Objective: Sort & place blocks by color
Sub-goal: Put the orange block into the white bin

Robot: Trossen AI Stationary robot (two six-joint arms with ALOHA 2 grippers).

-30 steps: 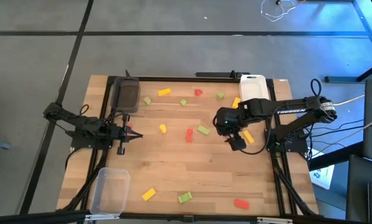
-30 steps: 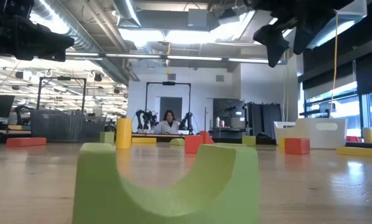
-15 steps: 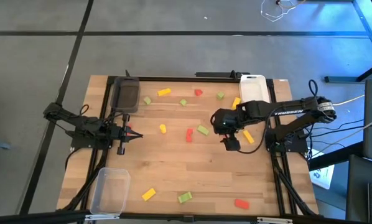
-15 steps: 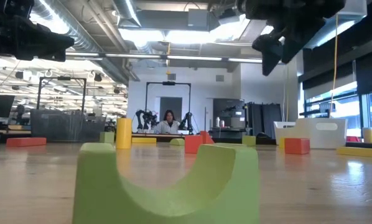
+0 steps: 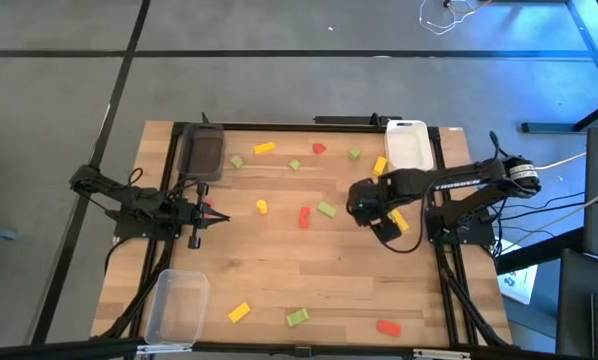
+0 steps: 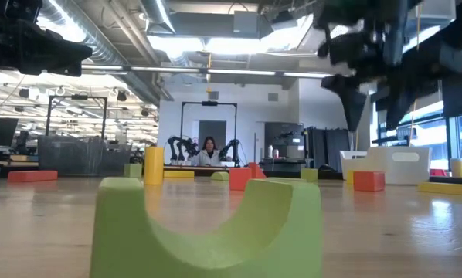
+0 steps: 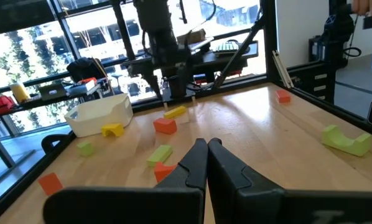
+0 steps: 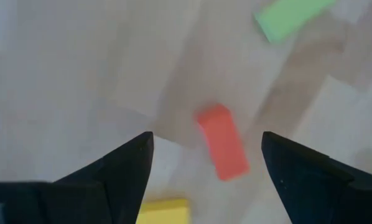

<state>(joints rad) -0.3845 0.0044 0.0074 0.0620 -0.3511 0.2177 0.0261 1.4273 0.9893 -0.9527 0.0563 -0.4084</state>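
Red, yellow and light green blocks lie scattered flat on the wooden table (image 5: 279, 270). My right gripper (image 5: 379, 222) hangs open above the table's right-middle part, fingers pointing down (image 6: 362, 108). In its wrist view (image 8: 206, 135) a red block (image 8: 222, 143) lies on the wood below the gap between the fingers. A yellow block (image 8: 164, 211) and a green block (image 8: 292, 15) lie close by. The yellow bar (image 5: 399, 220) shows beside the gripper from above. My left gripper (image 5: 219, 216) waits shut at the left edge (image 7: 206, 144).
A white tray (image 5: 407, 145) sits at the far right corner. A dark grey tray (image 5: 203, 152) is at the far left, and a clear tray (image 5: 174, 305) at the near left. A green arch block (image 6: 208, 224) fills the low view's foreground. Bare wood lies mid-table.
My right gripper has tipped from slanting to pointing straight down. It has come lower over the blocks at the table's right-middle part. Its arm has swung slightly toward the right edge. No block has moved.
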